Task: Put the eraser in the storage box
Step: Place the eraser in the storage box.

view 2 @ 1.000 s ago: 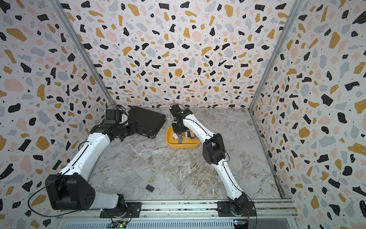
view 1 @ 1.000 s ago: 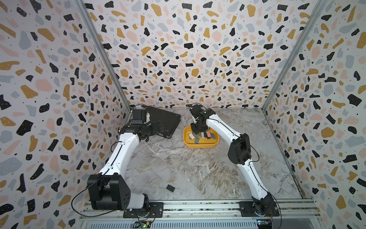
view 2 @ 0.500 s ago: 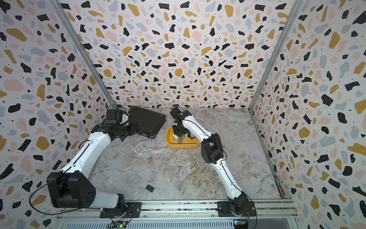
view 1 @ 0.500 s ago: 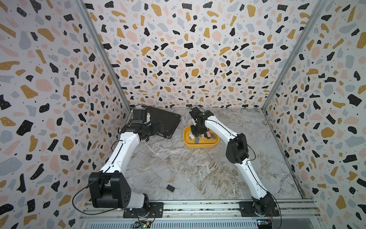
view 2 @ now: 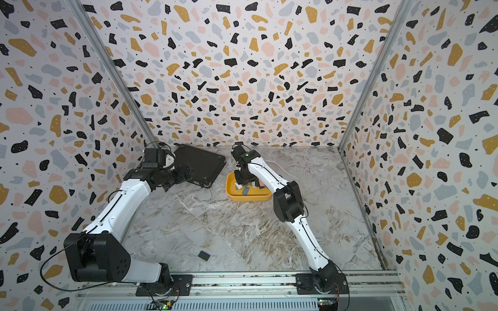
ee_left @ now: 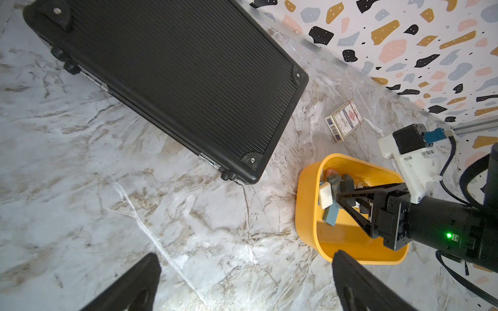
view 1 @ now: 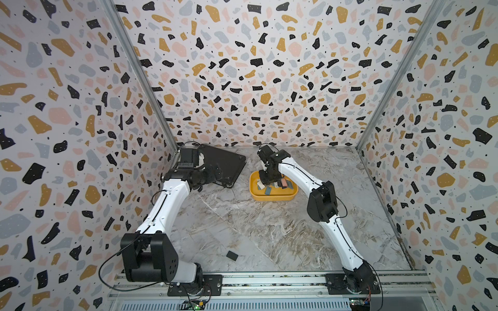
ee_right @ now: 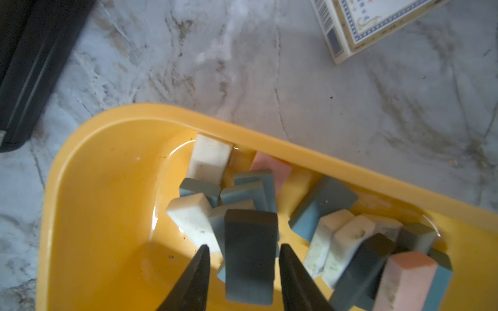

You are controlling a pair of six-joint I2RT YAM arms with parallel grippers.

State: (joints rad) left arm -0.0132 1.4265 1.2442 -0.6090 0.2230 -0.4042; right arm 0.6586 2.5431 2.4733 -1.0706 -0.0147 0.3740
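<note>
The storage box (view 1: 272, 198) is a shallow yellow tray (ee_right: 107, 140) on the marble floor, and several white, blue, pink and dark erasers lie in it. My right gripper (ee_right: 244, 246) reaches down into the tray's left end (view 1: 266, 181). A dark grey eraser (ee_right: 250, 255) stands between its fingers on the other erasers. Gaps show on both sides of it, so the jaws are open and off it. My left gripper (ee_left: 246, 257) hangs wide open and empty over bare floor beside the tray (ee_left: 307, 215).
A flat black case (view 1: 223, 164) lies at the back left, close to the tray. A small printed card box (ee_left: 344, 119) sits behind the tray near the back wall. A small dark block (view 1: 232, 255) lies on the floor near the front rail.
The right gripper's jaws have parted from the dark eraser, which now rests in the tray. The right arm's elbow has shifted a little. The left arm has also moved a little.
</note>
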